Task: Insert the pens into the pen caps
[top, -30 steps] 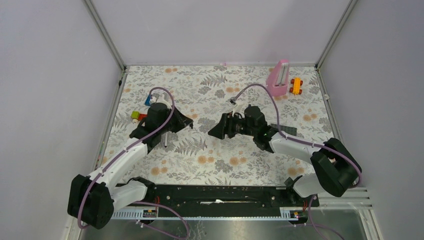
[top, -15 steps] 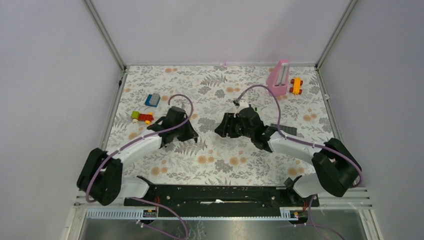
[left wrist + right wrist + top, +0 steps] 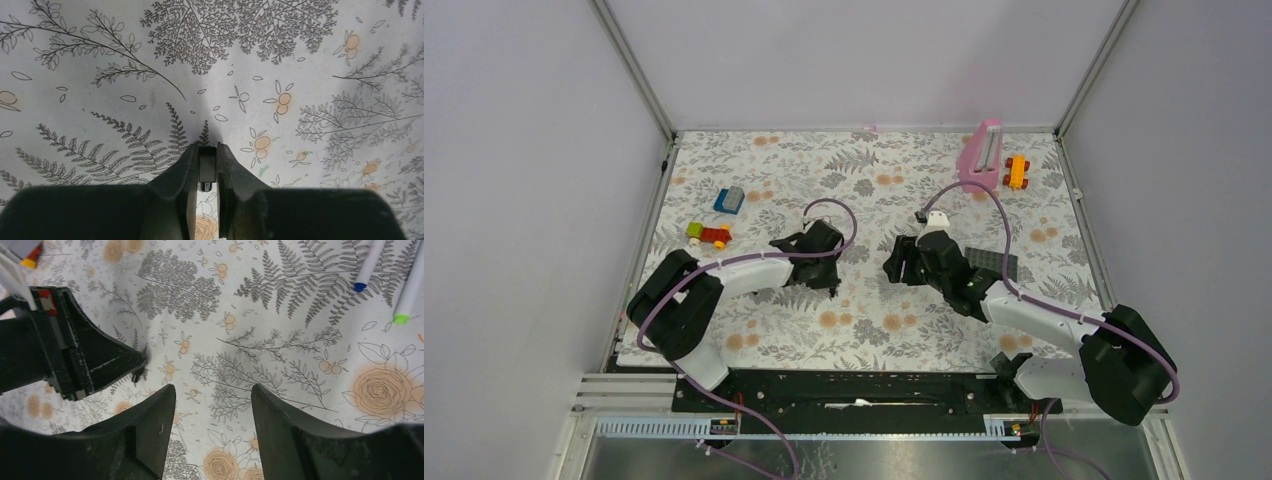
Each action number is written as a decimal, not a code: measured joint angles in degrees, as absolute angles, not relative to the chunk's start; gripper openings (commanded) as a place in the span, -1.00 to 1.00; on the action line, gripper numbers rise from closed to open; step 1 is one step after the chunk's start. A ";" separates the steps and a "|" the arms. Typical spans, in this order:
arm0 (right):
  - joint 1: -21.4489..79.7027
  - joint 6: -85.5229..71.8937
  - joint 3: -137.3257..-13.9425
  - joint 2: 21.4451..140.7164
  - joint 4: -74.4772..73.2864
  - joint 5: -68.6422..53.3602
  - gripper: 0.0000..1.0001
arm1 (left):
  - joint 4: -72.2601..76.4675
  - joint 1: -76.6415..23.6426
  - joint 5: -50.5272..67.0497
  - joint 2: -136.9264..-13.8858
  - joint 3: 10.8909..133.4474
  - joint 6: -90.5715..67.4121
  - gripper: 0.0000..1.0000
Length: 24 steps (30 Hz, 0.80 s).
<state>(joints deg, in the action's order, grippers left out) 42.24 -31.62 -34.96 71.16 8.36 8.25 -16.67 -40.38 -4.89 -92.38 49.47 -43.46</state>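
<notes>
Risk 1: the left gripper (image 3: 206, 148) is clenched on a small grey item (image 3: 207, 169). Too little of it shows to call it pen or cap, and so narrow a hold can let it twist or slip during mating. Risk 2: the right gripper (image 3: 212, 390) hangs released and empty near the left, so a collision is possible. A blue-tipped pen (image 3: 369, 265) and a green-tipped pen (image 3: 411, 285) lie uncapped beyond its fingers. No cap is identifiable. The surface is a floral-printed cloth (image 3: 864, 180). Plain pale walls (image 3: 854, 60) enclose 3 sides.
</notes>
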 measured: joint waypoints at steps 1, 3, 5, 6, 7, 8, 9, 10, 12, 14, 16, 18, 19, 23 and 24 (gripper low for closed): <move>42.24 -31.46 -34.57 71.16 8.34 8.58 0.29 | -16.91 -40.60 -5.37 -92.79 49.60 -43.46 -0.62; 42.24 -31.20 -33.89 71.16 8.36 9.23 0.29 | -17.21 -40.84 -6.39 -93.14 49.98 -43.46 -0.51; 42.24 -31.05 -33.36 71.18 8.47 9.61 0.30 | -17.61 -40.91 -7.22 -93.19 50.11 -43.35 -0.34; 42.24 -30.96 -33.08 71.18 8.60 9.69 0.30 | -17.72 -40.93 -7.68 -93.19 50.11 -43.29 -0.27; 42.24 -30.85 -32.82 71.18 8.62 9.85 0.30 | -17.76 -40.95 -7.97 -93.17 50.13 -43.40 -0.18; 42.24 -30.81 -32.64 71.18 8.69 9.96 0.31 | -17.72 -40.95 -8.34 -93.17 50.15 -43.40 -0.09; 42.24 -30.74 -32.49 71.18 8.80 10.02 0.31 | -17.69 -40.95 -8.69 -93.10 50.15 -43.44 0.01; 42.24 -30.68 -32.36 71.18 8.95 10.04 0.31 | -17.72 -40.95 -9.08 -92.95 50.15 -43.44 0.09; 42.24 -30.59 -32.03 71.18 9.69 10.07 0.32 | -18.31 -41.01 -10.07 -92.36 50.13 -43.42 0.20; 42.24 -30.41 -31.75 71.20 10.17 10.07 0.32 | -19.14 -41.04 -11.16 -91.44 50.13 -43.31 0.24; 42.24 -30.28 -31.31 71.20 10.79 10.09 0.33 | -20.36 -41.04 -12.47 -90.02 50.13 -43.27 0.25; 42.24 -30.24 -30.98 71.24 11.11 10.11 0.33 | -21.78 -41.04 -14.55 -88.12 50.13 -43.00 0.25; 42.24 -30.24 -30.83 71.31 11.27 10.11 0.33 | -22.35 -41.01 -15.62 -87.29 50.13 -42.81 0.25; 42.24 -30.20 -30.37 71.55 11.64 10.11 0.34 | -24.73 -39.88 -19.88 -84.36 50.13 -41.93 0.24; 42.24 -30.17 -30.28 71.64 11.90 10.11 0.34 | -25.17 -38.98 -20.71 -83.68 50.11 -41.91 0.23</move>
<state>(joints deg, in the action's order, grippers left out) 42.24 -30.17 -30.28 71.64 11.90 10.11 -25.17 -38.98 -20.71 -83.68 50.11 -41.91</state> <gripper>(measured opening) 0.666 0.622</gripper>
